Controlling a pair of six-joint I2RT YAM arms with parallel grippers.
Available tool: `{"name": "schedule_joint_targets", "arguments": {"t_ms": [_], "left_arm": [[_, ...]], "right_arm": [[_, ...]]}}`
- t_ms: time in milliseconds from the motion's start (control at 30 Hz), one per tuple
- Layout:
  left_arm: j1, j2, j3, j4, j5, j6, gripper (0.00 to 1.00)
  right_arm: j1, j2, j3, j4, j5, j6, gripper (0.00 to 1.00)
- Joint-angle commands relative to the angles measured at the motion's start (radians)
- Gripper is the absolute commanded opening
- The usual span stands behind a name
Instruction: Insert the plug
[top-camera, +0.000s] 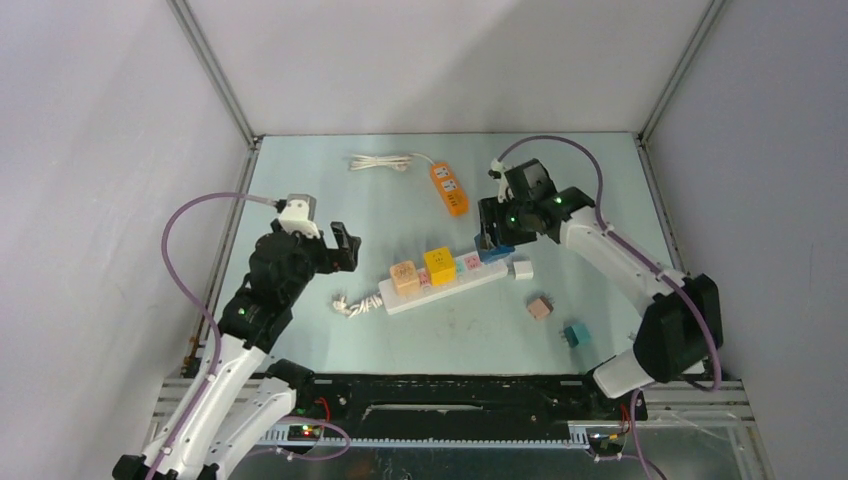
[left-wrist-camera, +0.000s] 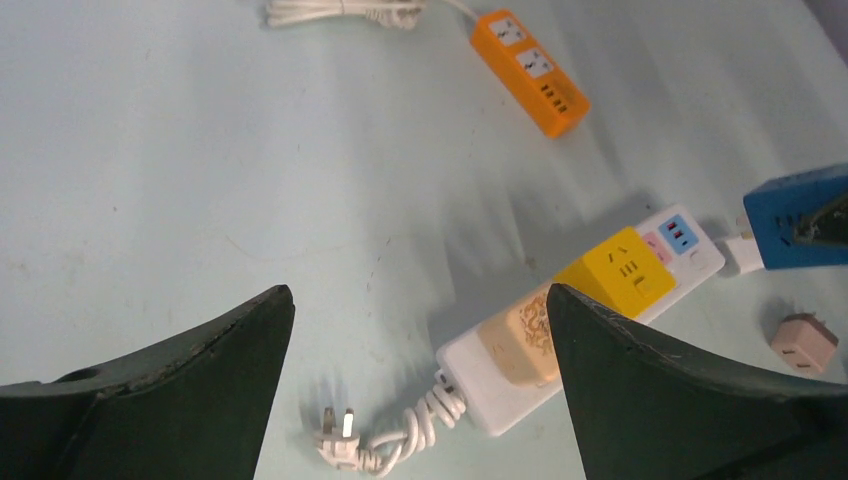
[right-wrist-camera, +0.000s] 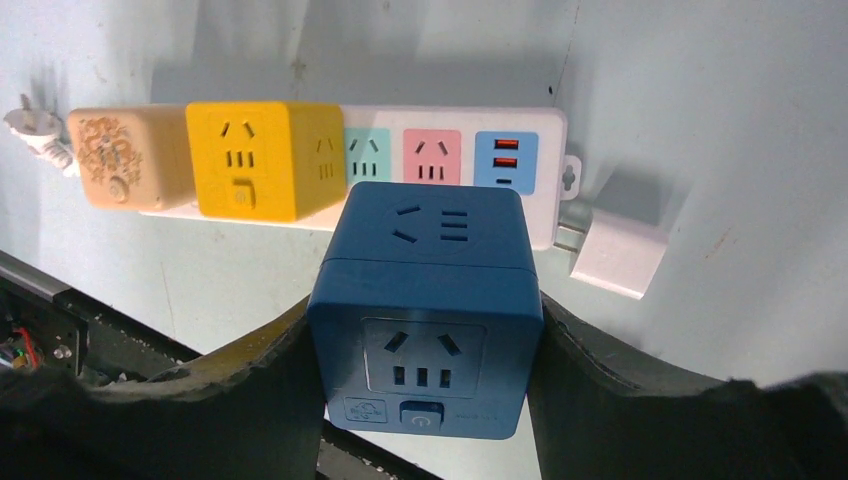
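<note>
A white power strip (top-camera: 450, 284) lies mid-table with a beige cube plug (top-camera: 404, 277) and a yellow cube plug (top-camera: 439, 265) seated in it. My right gripper (right-wrist-camera: 425, 345) is shut on a blue cube plug (right-wrist-camera: 425, 310) and holds it above the strip's right end, near the free teal (right-wrist-camera: 367, 155) and pink (right-wrist-camera: 432, 157) sockets. In the top view the blue cube (top-camera: 495, 252) hangs under that gripper (top-camera: 497, 238). My left gripper (left-wrist-camera: 420, 320) is open and empty, left of the strip (left-wrist-camera: 520, 390), above its coiled cord and plug (left-wrist-camera: 340, 440).
An orange power strip (top-camera: 449, 188) with a white cord lies at the back. A white adapter (top-camera: 521, 269) sits by the strip's right end. A pink-brown adapter (top-camera: 540, 308) and a teal adapter (top-camera: 575, 335) lie at front right.
</note>
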Motion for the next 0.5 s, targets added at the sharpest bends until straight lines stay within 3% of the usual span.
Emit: {"name": "schedule_joint_targets", "arguments": {"t_ms": [0,100,333,400,467], "left_arm": [[0.004,0.005,-0.032,-0.032,0.02,-0.046,1.0],[0.005,0.003,-0.043,-0.034,0.022,-0.059,1.0],[0.006,-0.018,0.016,-0.265,0.064,0.061,1.0],[0.01,-0.032,-0.02,-0.267,-0.002,0.01,1.0],[0.009,-0.053,-0.032,-0.261,0.022,0.004,1.0]], "right_arm": [[0.009,0.11,0.148,-0.111,0.0,-0.04,0.0],[0.01,0.184,0.226,-0.165,-0.006,-0.053,0.0],[-0.001,0.352,0.396,-0.26,-0.087,-0.066,0.0],[0.001,0.37,0.405,-0.243,-0.106,-0.066,0.0],[0.005,0.379,0.403,-0.225,-0.101,-0.062,0.0]]}}
